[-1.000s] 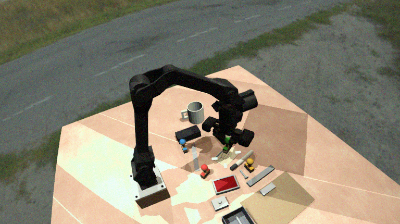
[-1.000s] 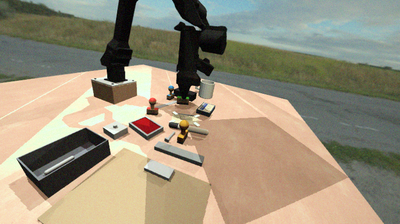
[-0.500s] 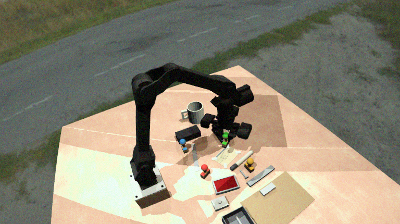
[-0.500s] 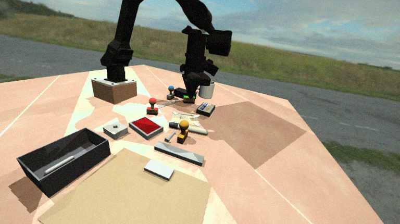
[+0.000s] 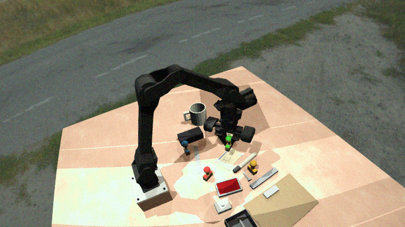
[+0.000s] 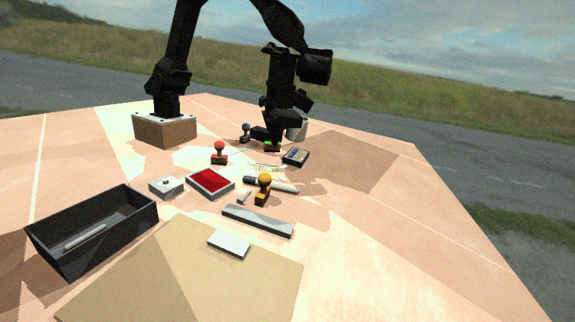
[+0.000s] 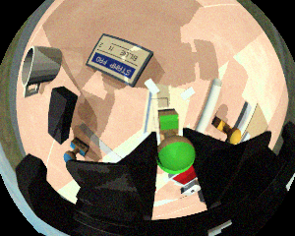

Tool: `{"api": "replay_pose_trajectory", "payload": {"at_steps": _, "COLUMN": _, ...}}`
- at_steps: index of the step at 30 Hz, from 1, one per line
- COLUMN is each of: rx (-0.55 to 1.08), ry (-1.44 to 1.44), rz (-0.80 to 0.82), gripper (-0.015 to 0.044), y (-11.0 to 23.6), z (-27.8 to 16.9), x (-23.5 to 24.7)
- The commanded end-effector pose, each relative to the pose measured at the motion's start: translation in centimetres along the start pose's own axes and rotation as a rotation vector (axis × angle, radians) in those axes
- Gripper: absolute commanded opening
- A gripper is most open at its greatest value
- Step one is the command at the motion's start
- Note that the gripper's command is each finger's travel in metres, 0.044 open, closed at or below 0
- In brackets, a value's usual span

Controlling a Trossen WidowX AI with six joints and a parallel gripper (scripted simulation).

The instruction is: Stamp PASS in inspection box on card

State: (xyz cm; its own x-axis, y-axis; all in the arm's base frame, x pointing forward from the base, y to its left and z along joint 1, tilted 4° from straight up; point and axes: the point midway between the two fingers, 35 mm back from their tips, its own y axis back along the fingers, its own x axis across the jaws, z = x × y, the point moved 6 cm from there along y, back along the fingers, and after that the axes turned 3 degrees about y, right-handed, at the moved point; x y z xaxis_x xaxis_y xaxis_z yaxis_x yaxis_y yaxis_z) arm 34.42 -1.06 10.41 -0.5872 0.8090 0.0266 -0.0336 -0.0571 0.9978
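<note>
My gripper (image 5: 228,141) (image 6: 275,142) (image 7: 169,134) is shut on the green-knobbed stamp (image 5: 228,139) (image 6: 272,147) (image 7: 176,154), which is upright over the bench near the card's far edge. In the wrist view it covers part of the card. Its printing face is hidden, and its gap to the card cannot be judged. The card (image 5: 235,156) (image 6: 275,173) (image 7: 176,95) has printed lines and white pieces at its corners. The open red ink pad (image 5: 228,186) (image 6: 210,182) (image 7: 185,175) lies nearer the front.
Red (image 5: 207,170), blue (image 5: 185,143) and yellow (image 5: 252,163) stamps stand around the card. A thick marker (image 5: 246,161) lies beside it. A closed blue stamp pad (image 6: 295,156), black block (image 5: 190,135) and mug (image 5: 197,115) are farther back. A metal bar (image 6: 257,220) and black tray (image 6: 113,234) are in front.
</note>
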Motion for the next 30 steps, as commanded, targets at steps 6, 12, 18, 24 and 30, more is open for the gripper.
{"api": "replay_pose_trajectory", "payload": {"at_steps": 6, "rx": 0.001, "ry": 0.002, "rz": 0.006, "gripper": 0.0, "y": -0.7, "z": 0.0, "x": 0.1}}
{"api": "replay_pose_trajectory", "payload": {"at_steps": 12, "rx": 0.001, "ry": 0.002, "rz": 0.006, "gripper": 0.0, "y": -1.1, "z": 0.0, "x": 0.1}}
{"api": "replay_pose_trajectory", "payload": {"at_steps": 18, "rx": 0.0, "ry": 0.002, "rz": 0.006, "gripper": 0.0, "y": -1.5, "z": 0.0, "x": 0.1}}
{"api": "replay_pose_trajectory", "payload": {"at_steps": 24, "rx": 0.0, "ry": 0.002, "rz": 0.006, "gripper": 0.0, "y": -1.9, "z": 0.0, "x": 0.1}}
{"api": "replay_pose_trajectory", "payload": {"at_steps": 30, "rx": -0.001, "ry": 0.002, "rz": 0.006, "gripper": 0.0, "y": -2.3, "z": -0.1, "x": 0.1}}
